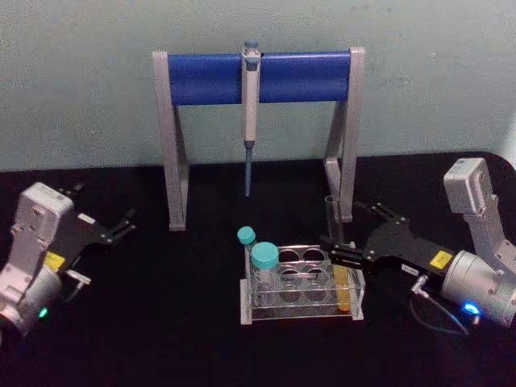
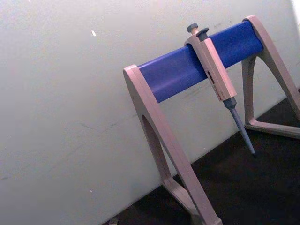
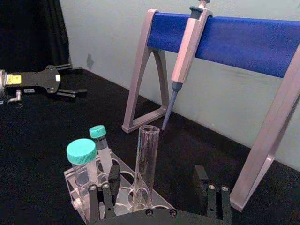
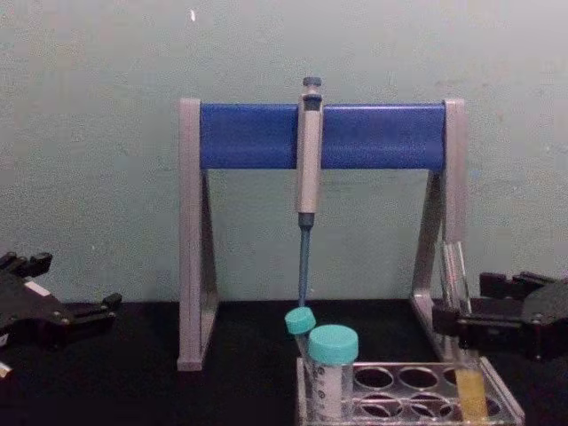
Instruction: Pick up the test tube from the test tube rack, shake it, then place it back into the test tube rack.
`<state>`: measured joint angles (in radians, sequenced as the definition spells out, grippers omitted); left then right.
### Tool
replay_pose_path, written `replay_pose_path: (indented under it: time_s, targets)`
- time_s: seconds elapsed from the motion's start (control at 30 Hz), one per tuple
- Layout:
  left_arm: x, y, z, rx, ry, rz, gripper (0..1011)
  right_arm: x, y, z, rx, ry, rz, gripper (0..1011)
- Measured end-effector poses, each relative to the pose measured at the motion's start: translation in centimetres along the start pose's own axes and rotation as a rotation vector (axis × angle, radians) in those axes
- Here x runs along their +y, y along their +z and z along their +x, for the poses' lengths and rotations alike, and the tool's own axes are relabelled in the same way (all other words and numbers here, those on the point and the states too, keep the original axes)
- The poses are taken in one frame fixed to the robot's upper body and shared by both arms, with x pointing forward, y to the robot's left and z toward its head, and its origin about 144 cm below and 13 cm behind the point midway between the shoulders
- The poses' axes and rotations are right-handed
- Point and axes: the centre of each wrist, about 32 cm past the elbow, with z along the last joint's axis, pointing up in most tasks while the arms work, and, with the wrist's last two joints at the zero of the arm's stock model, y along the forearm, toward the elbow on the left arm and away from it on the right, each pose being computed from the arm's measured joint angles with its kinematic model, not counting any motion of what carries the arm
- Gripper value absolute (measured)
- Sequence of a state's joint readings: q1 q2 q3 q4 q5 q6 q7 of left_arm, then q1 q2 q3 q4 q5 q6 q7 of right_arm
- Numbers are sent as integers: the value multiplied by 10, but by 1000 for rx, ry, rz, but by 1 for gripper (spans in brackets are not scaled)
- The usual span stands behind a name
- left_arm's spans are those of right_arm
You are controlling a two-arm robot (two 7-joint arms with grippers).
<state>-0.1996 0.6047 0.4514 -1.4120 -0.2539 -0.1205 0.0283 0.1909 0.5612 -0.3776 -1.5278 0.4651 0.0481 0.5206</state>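
Near front edge of bench (image 1: 161,339), rack (image 1: 300,316), with tube (image 1: 343,292) upright in its right-end hole, yellow liquid low. Jaws of right gripper (image 1: 339,232) spread either side of tube. Near left edge, left gripper (image 1: 127,223), jaws spread.

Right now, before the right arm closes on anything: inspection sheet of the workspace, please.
Surface: black table cover, no spills seen.
Job's things: test tube stands upright in the right end of the test tube rack, with yellow-orange liquid in its lower part.
Clutter: two teal-capped tubes at the rack's left end; pipette hanging on the grey-and-blue stand behind the rack.
Grippers: right tool is open, with one finger on either side of the test tube and not clamped. Left tool is open and parked at the table's left, away from the rack.
Cables: thin cable looping at the right wrist, hanging from it.
Surroundings: pale green wall; no people seen.
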Motion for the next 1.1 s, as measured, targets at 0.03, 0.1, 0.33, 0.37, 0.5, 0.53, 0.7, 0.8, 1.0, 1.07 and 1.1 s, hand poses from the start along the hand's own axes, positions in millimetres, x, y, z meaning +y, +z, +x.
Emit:
replay_pose_path:
  time_s: [0.03,0.1,0.33,0.37,0.5,0.53,0.7,0.8,1.0,1.07,1.1]
  targets:
    - [0,0,0,0,0,0,1001,0,0,0,2,1,0,1000]
    - [0,0,0,0,0,0,1001,1,-1,1,9,5,1,1000]
    - [0,0,0,0,0,0,1001,2,-2,2,20,12,4,1000]
    - [0,0,0,0,0,0,1001,2,-2,2,21,13,5,1000]
    - [0,0,0,0,0,0,1001,2,-2,2,23,15,6,1000]
    - [0,0,0,0,0,0,1001,2,-2,2,22,15,6,1000]
    - [0,0,0,0,0,0,1001,2,-2,2,21,15,6,1000]
    - [0,0,0,0,0,0,1001,2,-2,2,21,14,5,1000]
    - [0,0,0,0,0,0,1001,2,-2,2,20,14,5,944]
    - [0,0,0,0,0,0,1001,2,-2,2,20,14,5,912]
    - [0,0,0,0,0,0,1001,2,-2,2,20,13,6,866]
